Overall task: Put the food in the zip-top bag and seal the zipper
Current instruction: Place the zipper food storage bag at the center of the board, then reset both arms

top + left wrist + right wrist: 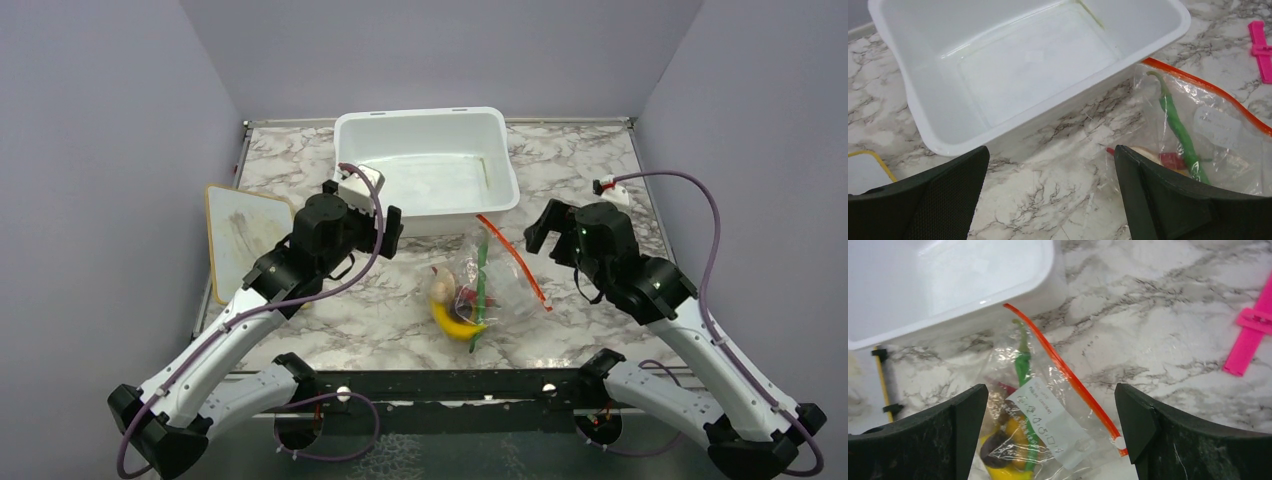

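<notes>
Jaws on both arms stand wide apart, holding nothing. The left jaws hang above the table [1058, 200] just off the near wall of the white tub [923, 130], with the zip-top bag [1218, 125] to their right. The right jaws hang over the bag's right side, and the zipper [1063, 372] runs between them in that wrist view. The bag lies flat on the table just in front of the tub, between the two arms. It holds the food: green pod [1022, 365], banana [455, 322], beige mushroom [440, 290] and darker pieces. The zipper shows as one straight orange-red line; sealed or not, I cannot tell. A pink clip [1253, 330] lies right of the bag, and a yellow-edged board [245, 235] lies left of the tub.
</notes>
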You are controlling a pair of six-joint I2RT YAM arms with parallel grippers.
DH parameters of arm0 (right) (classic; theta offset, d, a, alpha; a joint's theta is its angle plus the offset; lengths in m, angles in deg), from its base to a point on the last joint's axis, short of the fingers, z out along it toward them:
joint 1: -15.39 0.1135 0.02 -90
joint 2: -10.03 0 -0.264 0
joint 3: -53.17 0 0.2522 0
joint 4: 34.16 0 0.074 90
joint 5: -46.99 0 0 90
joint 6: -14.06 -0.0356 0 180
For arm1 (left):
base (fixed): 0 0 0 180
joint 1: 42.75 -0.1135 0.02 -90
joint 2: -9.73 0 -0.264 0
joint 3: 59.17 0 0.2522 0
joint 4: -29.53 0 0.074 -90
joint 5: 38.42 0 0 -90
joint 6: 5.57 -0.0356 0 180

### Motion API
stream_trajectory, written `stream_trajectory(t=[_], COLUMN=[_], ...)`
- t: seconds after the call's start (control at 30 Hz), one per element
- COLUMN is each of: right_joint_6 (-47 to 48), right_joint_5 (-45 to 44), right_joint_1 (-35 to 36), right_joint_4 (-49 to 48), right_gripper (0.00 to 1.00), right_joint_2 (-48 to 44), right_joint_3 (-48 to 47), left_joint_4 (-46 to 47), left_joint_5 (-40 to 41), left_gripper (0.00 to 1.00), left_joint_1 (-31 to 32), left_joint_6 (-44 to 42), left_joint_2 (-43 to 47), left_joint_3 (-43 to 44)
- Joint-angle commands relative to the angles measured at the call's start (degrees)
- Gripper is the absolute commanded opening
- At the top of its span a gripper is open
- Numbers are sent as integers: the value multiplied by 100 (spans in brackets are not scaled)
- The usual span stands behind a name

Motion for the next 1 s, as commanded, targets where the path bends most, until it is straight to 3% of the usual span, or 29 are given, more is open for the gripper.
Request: stream_trajectory(t=[0.0, 0.33, 0.7, 0.97], right_joint_6=[853, 1761, 1480, 1438], right_joint_5=[843, 1812, 1971, 1999], right_joint_1=[-20, -20, -24, -20], right_joint_4=[-784, -1510, -1687, -1687], right_gripper=[100, 100, 100, 100], right_joint_2=[-193, -629, -1049, -1024], right_joint_3=[-293, -511, -293, -275], left_joint_4=[300, 950, 1345, 1112], left_joint_5=[706, 473, 416, 522], left_gripper=[99, 99, 99, 99], left_joint_1=[8, 8, 8, 8], left_joint_6=[418, 609, 615, 694], left_joint_2=[-20, 295, 721, 739], left_joint_3=[335, 320, -30, -169])
